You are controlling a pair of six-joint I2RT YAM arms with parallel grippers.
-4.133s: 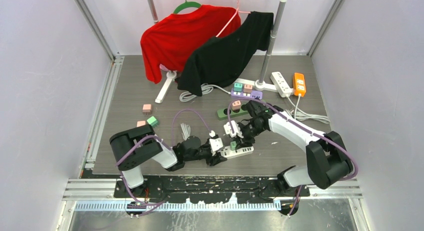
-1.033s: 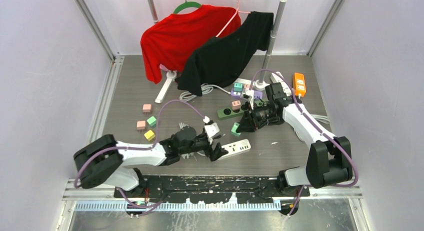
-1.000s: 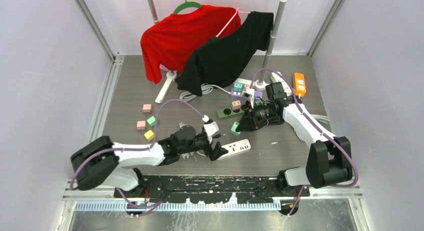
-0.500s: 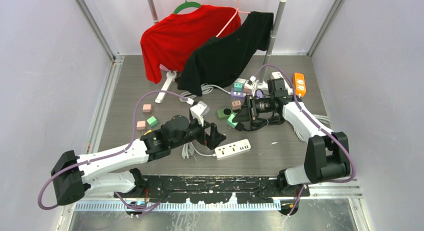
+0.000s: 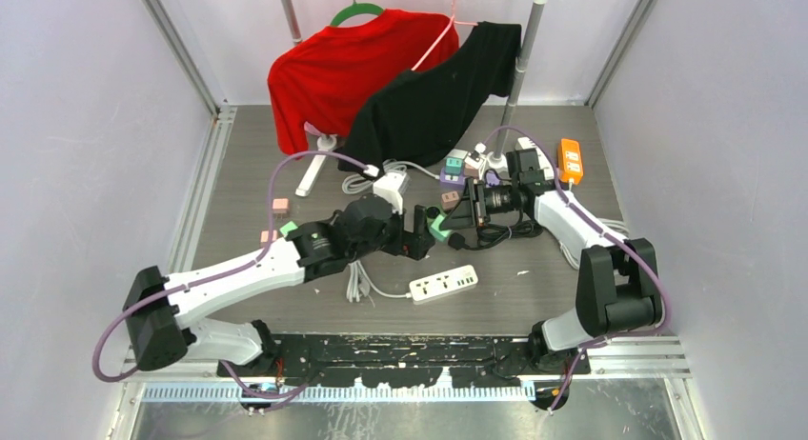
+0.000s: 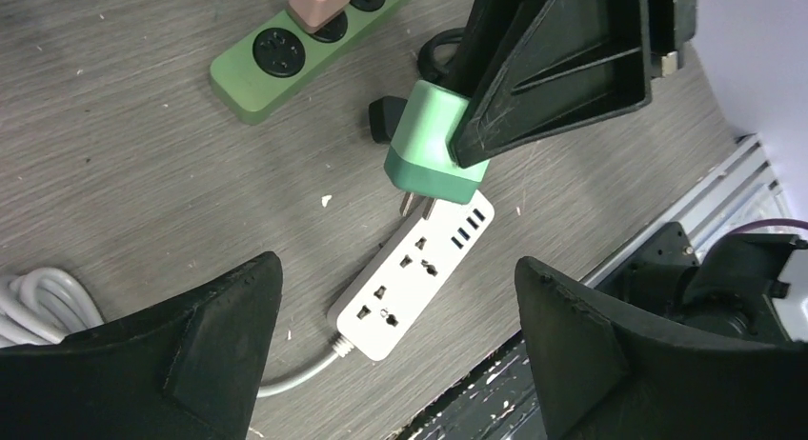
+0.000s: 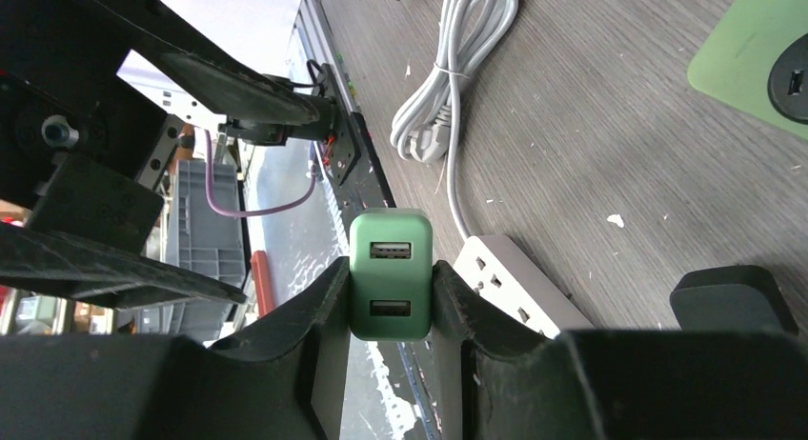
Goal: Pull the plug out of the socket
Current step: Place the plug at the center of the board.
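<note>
Our right hand (image 7: 389, 269) is clamped on the green plug (image 6: 434, 140), a finger on each flank. It carries the plug in the air with its prongs bare, above the white power strip (image 6: 410, 273) that lies on the surface (image 6: 143, 173). So we judge the plug to be out of its socket. Our left hand (image 5: 416, 238) hovers just beside it, spread wide and holding nothing.

As we read it, the step now is to pass the plug to the open left hand. We would hold the right grip firm and keep the plug still so the left hand can take it. We would also mind the left hand, which is near enough to bump. A bare patch of surface away from the green strip (image 6: 286, 54) and the coiled cord (image 7: 448, 88) looks the safest place to set it down.
</note>
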